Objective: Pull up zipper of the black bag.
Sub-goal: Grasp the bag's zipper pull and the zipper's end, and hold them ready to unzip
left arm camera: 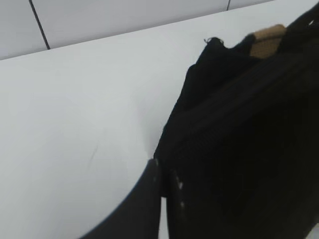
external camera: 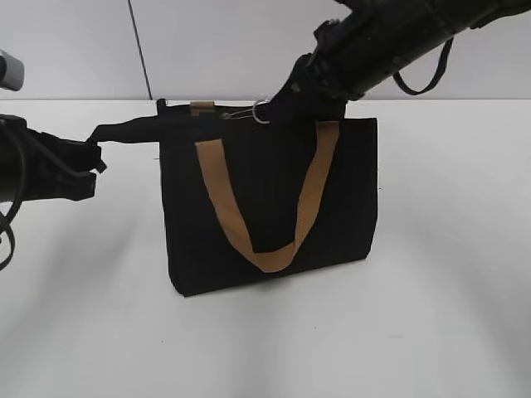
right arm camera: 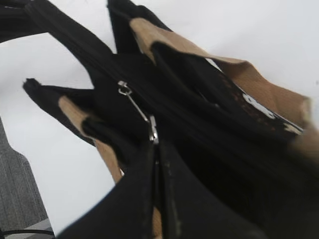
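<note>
The black bag (external camera: 274, 199) stands upright on the white table, one tan handle hanging down its front. Its zipper (external camera: 241, 113) runs along the top edge. In the right wrist view the silver slider (right arm camera: 123, 89) sits on the zip line and its pull stretches to my jaws. My right gripper (external camera: 278, 108) (right arm camera: 155, 144) is shut on the ring pull (external camera: 261, 112). My left gripper (external camera: 93, 157) (left arm camera: 163, 174) is shut on a black fabric tab (external camera: 124, 130) stretched out from the bag's top left corner. The bag's top edge also shows in the left wrist view (left arm camera: 239, 109).
The white table (external camera: 431, 315) lies all round the bag. A grey panelled wall (external camera: 207, 41) stands behind it. A loose black strap (external camera: 423, 79) hangs from the right arm. Cables hang by the left arm (external camera: 8, 224).
</note>
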Motion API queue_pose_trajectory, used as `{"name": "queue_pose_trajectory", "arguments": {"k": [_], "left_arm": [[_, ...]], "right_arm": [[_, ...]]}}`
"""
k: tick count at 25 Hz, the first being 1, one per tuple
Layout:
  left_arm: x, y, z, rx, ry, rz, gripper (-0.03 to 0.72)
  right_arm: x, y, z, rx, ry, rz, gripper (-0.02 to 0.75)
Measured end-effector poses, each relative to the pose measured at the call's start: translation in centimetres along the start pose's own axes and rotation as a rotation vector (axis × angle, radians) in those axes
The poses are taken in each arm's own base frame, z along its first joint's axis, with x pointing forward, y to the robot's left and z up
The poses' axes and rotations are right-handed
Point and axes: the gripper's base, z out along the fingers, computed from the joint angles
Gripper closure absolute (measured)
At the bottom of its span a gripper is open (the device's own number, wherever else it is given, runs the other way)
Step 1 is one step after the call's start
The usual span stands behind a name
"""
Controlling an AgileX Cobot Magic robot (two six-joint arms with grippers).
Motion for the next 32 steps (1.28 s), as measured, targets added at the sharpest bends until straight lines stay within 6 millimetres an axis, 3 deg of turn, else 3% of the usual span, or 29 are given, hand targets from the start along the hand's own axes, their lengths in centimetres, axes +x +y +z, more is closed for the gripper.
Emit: {"name": "queue_pose_trajectory", "arguments": {"k": [12, 20, 23, 26, 28, 32], "left_arm": [[0.1, 0.0, 0.0, -0.004, 0.016, 0.0, 0.696], [0.1, 0.1, 0.0, -0.01, 0.013, -0.041, 0.69], [0.3, 0.3, -0.2, -0.039, 0.042, -0.163, 0.608], [0.5, 0.4, -1.0, -0.062, 0.086, -0.245, 0.426], [0.4, 0.5, -1.8, -0.077, 0.14, -0.285, 0.326], [-0.4, 0.6, -3.1, -0.096, 0.258, -0.307, 0.272]], "right_arm": [[1.5, -5.1, -6.7, 0.144, -0.017, 0.14, 0.739], [1.7, -4.7, -6.9, 0.122, 0.005, 0.168, 0.722], [1.5, -3.9, -6.4, 0.112, 0.019, 0.151, 0.58], [1.2, -3.0, -6.0, 0.104, 0.038, 0.141, 0.435], [1.1, -2.5, -6.1, 0.105, 0.051, 0.141, 0.402], [1.2, -2.0, -7.0, 0.137, 0.083, 0.159, 0.386]]}}
